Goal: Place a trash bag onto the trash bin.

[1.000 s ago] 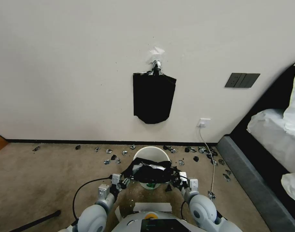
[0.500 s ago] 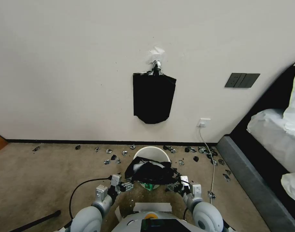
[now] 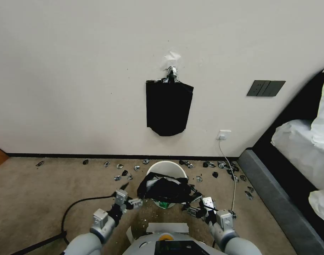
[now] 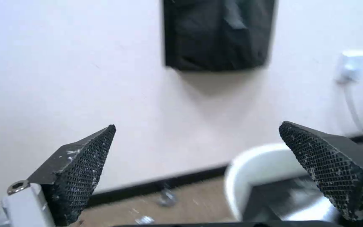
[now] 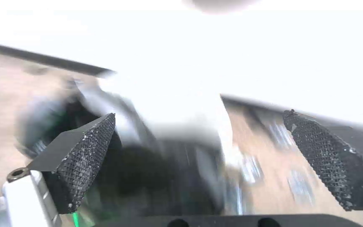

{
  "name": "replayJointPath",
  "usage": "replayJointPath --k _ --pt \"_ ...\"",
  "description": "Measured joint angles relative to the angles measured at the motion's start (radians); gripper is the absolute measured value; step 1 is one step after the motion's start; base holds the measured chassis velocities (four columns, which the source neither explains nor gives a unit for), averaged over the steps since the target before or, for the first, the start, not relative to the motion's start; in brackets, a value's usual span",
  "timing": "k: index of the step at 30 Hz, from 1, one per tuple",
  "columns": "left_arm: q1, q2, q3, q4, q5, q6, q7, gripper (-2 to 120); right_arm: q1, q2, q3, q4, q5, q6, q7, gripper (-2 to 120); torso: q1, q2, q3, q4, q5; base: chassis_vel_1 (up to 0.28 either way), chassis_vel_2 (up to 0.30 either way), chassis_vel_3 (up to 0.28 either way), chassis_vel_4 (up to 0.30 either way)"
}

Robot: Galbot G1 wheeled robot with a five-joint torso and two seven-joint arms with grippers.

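**Bag draped on the bin, both tools off it – tips for seating it properly**

The trash bag (image 3: 165, 189) is sitting crumpled over the near half of the trash bin (image 3: 166, 166), a little cream-white bucket on the carpet close to the wall. The far part of the rim is showing bare, so I'd call this half done at best: the bag is bunching up on top rather than wrapping the rim.

The left tool (image 3: 128, 203) is hanging just off the bag's left side, with its jaws spread wide and nothing between them; the left wrist view (image 4: 196, 164) confirms that, with the bin's white wall past the pads. The right tool (image 3: 196, 209) is hovering just off the bag's right side, also gaping and holding nothing (image 5: 198, 157).

To do this step well, I'd say each tool needs to pinch a single layer of the bag's mouth on opposite sides, not the whole wad, then stretch it wider than the rim and pull down over the far edge too. Thin glossy plastic slips and tears, so go gentle. The bin looks light and might tip or scoot.

Black scraps (image 3: 218, 164) are littering the floor along the skirting, and a flat black bag pack (image 3: 168, 108) is hanging on the wall above.
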Motion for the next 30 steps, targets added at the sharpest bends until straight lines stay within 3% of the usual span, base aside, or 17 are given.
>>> replayJointPath --k 1,3,4,6,8,9,11,13,14,16,21,25,30 --pt "0.009 -0.028 -0.006 -0.005 0.034 -0.003 0.003 100 0.063 -0.038 0.019 -0.015 0.046 -0.039 -0.061 100 0.0 0.0 0.0 -0.0002 0.0001 0.0 0.0 0.0 0.0" --pt "0.011 -0.035 -0.007 -0.006 0.041 -0.004 0.004 100 0.084 -0.047 0.019 -0.021 0.059 -0.05 -0.074 100 0.0 0.0 0.0 -0.0004 0.0 0.0 0.0 0.0 0.0" --pt "0.033 -0.08 -0.009 -0.013 0.086 -0.007 0.015 100 0.264 -0.097 -0.015 -0.088 0.171 -0.151 -0.147 100 0.0 0.0 0.0 0.0002 0.0002 0.0 0.0 0.0 0.0" --pt "0.037 -0.094 -0.011 -0.011 0.106 -0.012 0.025 100 0.34 -0.106 -0.045 -0.123 0.209 -0.196 -0.167 100 0.0 0.0 0.0 0.0 0.0003 0.0 0.0 0.0 0.0" --pt "0.022 -0.109 -0.011 0.009 0.147 -0.025 0.051 100 0.536 -0.119 -0.113 -0.213 0.286 -0.292 -0.21 100 0.0 0.0 0.0 0.0014 0.001 0.0 0.0 0.0 0.0" --pt "0.001 -0.099 -0.002 0.02 0.151 -0.026 0.057 100 0.619 -0.131 -0.144 -0.268 0.302 -0.327 -0.238 100 0.0 0.0 0.0 -0.0001 -0.0011 0.0 0.0 0.0 0.0" --pt "-0.002 -0.095 -0.004 0.024 0.153 -0.028 0.06 100 0.676 -0.139 -0.179 -0.308 0.311 -0.345 -0.255 100 0.0 0.0 0.0 -0.001 -0.0013 0.0 0.0 0.0 0.0" --pt "0.026 -0.103 -0.025 0.027 0.154 -0.044 0.068 100 0.821 -0.148 -0.312 -0.417 0.33 -0.371 -0.292 100 0.0 0.0 0.0 -0.0013 0.001 0.0 0.0 0.0 0.0" --pt "0.026 -0.103 -0.025 0.027 0.154 -0.044 0.068 100 0.821 -0.148 -0.312 -0.417 0.33 -0.371 -0.292 100 0.0 0.0 0.0 -0.0013 0.001 0.0 0.0 0.0 0.0" --pt "0.054 -0.122 -0.038 0.028 0.157 -0.057 0.071 100 0.996 -0.135 -0.481 -0.551 0.331 -0.379 -0.347 100 0.0 0.0 0.0 0.0009 -0.0004 0.0 0.0 0.0 0.0" --pt "0.066 -0.143 -0.039 0.029 0.165 -0.062 0.071 100 1.165 -0.068 -0.665 -0.722 0.314 -0.368 -0.408 100 0.0 0.0 0.0 -0.0002 -0.0004 0.0 0.0 0.0 0.0" --pt "0.069 -0.145 -0.039 0.029 0.167 -0.062 0.071 100 1.234 -0.025 -0.762 -0.817 0.269 -0.343 -0.448 100 0.0 0.0 0.0 0.0 -0.0002 0.0 0.0 0.0 0.0" --pt "0.065 -0.147 -0.035 0.031 0.161 -0.062 0.07 100 1.264 0.019 -0.804 -0.89 0.23 -0.325 -0.467 96 0.0 0.0 0.0 -0.0003 0.0 0.0 0.0 0.0 0.0"
